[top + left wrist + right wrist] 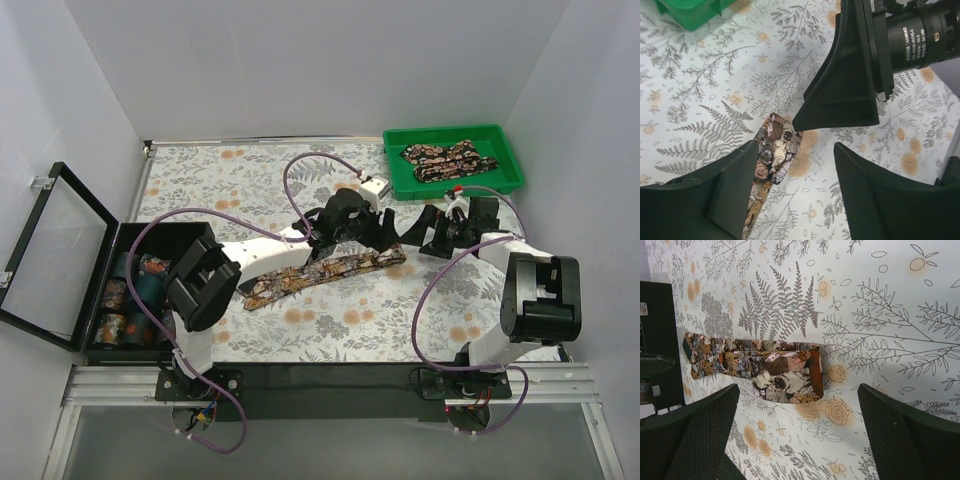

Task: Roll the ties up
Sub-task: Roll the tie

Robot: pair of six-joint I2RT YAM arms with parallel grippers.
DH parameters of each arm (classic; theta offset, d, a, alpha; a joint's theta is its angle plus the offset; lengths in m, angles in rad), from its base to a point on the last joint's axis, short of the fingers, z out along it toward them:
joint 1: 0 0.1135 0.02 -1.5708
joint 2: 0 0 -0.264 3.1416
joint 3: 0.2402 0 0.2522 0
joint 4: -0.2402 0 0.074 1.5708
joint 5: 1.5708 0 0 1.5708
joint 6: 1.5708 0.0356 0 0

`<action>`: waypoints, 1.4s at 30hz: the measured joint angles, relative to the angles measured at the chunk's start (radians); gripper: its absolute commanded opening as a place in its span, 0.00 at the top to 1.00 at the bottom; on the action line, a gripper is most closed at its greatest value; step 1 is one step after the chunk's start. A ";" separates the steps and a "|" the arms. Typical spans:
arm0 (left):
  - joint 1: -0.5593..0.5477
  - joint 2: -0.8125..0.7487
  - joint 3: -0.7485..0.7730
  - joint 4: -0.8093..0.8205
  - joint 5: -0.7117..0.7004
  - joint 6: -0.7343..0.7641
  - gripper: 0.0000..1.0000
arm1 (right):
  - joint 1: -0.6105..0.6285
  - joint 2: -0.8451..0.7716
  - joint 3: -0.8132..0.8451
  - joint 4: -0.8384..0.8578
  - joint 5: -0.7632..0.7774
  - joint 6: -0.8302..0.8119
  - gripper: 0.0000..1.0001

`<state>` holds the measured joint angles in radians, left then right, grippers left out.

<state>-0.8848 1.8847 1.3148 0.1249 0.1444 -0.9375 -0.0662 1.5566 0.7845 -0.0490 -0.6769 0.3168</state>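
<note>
Top view: one tie (pixel 320 272) lies flat on the fern-print tablecloth (pixel 220 180), mid-table, running from near-left up to the right. Its right end sits just below the two grippers.

Left gripper (pixel 388 232): arm reaches across to table centre. Left wrist view shows the pincer (pixel 795 150) wide, nothing between the fingers (pixel 875 200) but cloth and the end of the tie (pixel 772 155). The tie passes partly under the left-hand finger in that view; cannot tell whether it touches.

Right gripper (pixel 428 235): just right of the left one, facing it. Right wrist view shows the pincer (pixel 797 390) wide, holding nothing. The tie (pixel 785 372) lies beyond the fingertips, apart from both fingers (pixel 700 435). Its end shows a straight edge and looks folded back on itself.

One finger (pixel 845 85) of the right gripper appears in the left wrist view, hanging just above the tie end, with a camera lens (pixel 920 32) beside it.

Far right: green tray (pixel 505 140) with more ties (pixel 445 160) lying loose inside.

Left edge: black box (pixel 195 235), lid (pixel 55 255) open to the left, with rolls of patterned fabric (pixel 112 327) in its compartments
</note>
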 measured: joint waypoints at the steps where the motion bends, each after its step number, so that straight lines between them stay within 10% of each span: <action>1: 0.000 0.004 0.000 0.007 0.003 -0.026 0.51 | 0.000 0.006 -0.006 0.009 -0.006 0.000 0.10; 11: 0.000 0.116 -0.005 0.011 0.029 -0.162 0.83 | 0.000 0.054 -0.039 0.092 -0.074 -0.015 0.12; 42: 0.040 0.164 -0.099 0.072 0.031 -0.254 0.87 | 0.062 0.257 -0.018 0.235 -0.341 -0.081 0.32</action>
<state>-0.8448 2.0491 1.2156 0.1967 0.1749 -1.1919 -0.0040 1.8141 0.7666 0.1856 -1.0183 0.2356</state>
